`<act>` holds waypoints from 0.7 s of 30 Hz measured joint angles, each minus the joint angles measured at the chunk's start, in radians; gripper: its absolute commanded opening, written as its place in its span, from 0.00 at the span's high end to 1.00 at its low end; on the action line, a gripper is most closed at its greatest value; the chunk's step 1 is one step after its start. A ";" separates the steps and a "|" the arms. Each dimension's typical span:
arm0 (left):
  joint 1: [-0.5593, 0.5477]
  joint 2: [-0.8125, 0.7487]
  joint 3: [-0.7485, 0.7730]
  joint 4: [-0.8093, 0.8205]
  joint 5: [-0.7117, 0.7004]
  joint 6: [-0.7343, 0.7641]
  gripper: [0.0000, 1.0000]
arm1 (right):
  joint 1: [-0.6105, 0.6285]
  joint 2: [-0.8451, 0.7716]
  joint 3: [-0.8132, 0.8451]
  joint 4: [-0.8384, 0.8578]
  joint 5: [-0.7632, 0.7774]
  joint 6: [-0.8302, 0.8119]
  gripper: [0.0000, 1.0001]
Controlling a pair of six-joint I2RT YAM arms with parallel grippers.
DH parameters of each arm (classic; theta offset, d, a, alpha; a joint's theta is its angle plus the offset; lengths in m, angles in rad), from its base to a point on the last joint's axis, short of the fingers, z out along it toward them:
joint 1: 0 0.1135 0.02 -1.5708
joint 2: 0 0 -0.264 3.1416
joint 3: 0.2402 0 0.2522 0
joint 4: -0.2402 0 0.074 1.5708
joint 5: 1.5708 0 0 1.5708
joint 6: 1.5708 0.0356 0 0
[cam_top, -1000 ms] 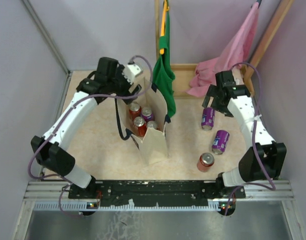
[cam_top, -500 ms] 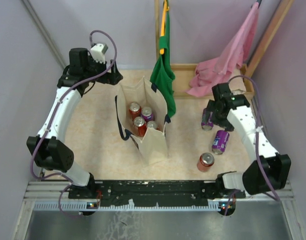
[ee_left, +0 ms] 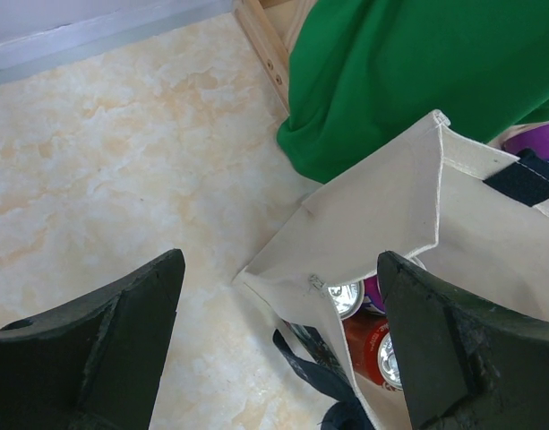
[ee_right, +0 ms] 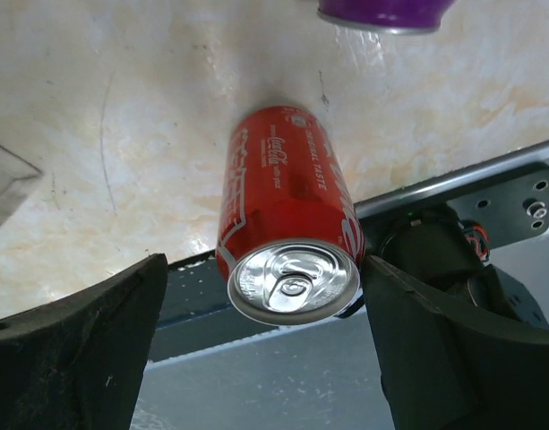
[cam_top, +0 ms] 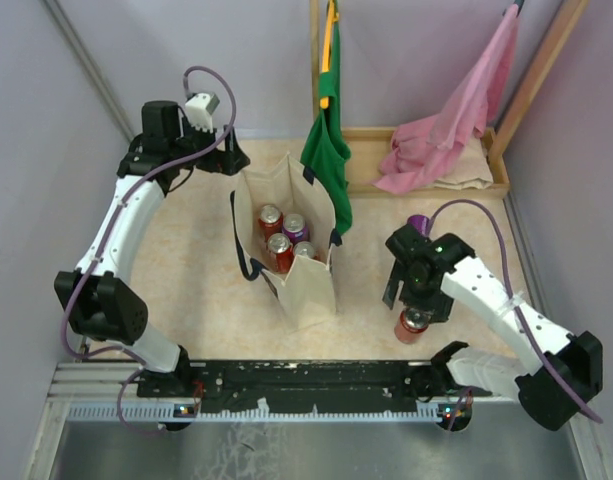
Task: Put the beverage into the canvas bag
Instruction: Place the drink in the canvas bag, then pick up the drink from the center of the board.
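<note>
The cream canvas bag (cam_top: 301, 270) with navy handles stands open mid-table and holds several red and purple cans (cam_top: 284, 240). A red cola can (cam_top: 410, 325) stands upright near the front right. My right gripper (cam_top: 414, 300) is open directly above it. In the right wrist view the can (ee_right: 287, 224) sits between the spread fingers (ee_right: 77, 349), with a clear gap only on the left side. My left gripper (cam_top: 229, 160) is open and empty beside the bag's back left corner (ee_left: 373, 215). Cans (ee_left: 373, 345) show inside the bag.
A purple can (cam_top: 418, 221) lies behind my right arm, also at the top of the right wrist view (ee_right: 381, 11). A green cloth hangs against the bag's back. A pink cloth (cam_top: 436, 140) lies over the wooden tray (cam_top: 498, 185) at back right.
My right arm swung from the purple cans at back right toward the front and now hovers over the red can. My left arm pulled back from the bag's rim and has since stayed nearly still.
</note>
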 measured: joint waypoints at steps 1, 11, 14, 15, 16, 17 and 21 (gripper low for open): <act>0.002 0.000 0.000 -0.002 0.005 0.005 0.06 | 0.012 -0.003 -0.015 -0.002 -0.003 0.022 0.11; 0.030 0.000 -0.002 -0.011 0.047 0.026 0.06 | 0.040 -0.019 -0.103 0.013 -0.013 0.145 0.19; 0.035 0.000 -0.005 -0.012 0.055 0.030 0.06 | 0.040 -0.022 -0.115 0.016 -0.013 0.161 0.29; 0.035 0.000 -0.005 -0.012 0.057 0.031 0.06 | 0.040 -0.022 -0.117 0.016 -0.012 0.166 0.34; 0.036 0.000 -0.006 -0.012 0.058 0.032 0.06 | 0.040 -0.023 -0.120 0.013 -0.011 0.169 0.40; 0.036 0.000 -0.006 -0.012 0.060 0.034 0.06 | 0.040 -0.023 -0.122 0.011 -0.011 0.174 0.47; 0.040 0.000 -0.007 -0.012 0.067 0.041 0.06 | 0.042 -0.034 -0.126 0.009 -0.010 0.188 0.84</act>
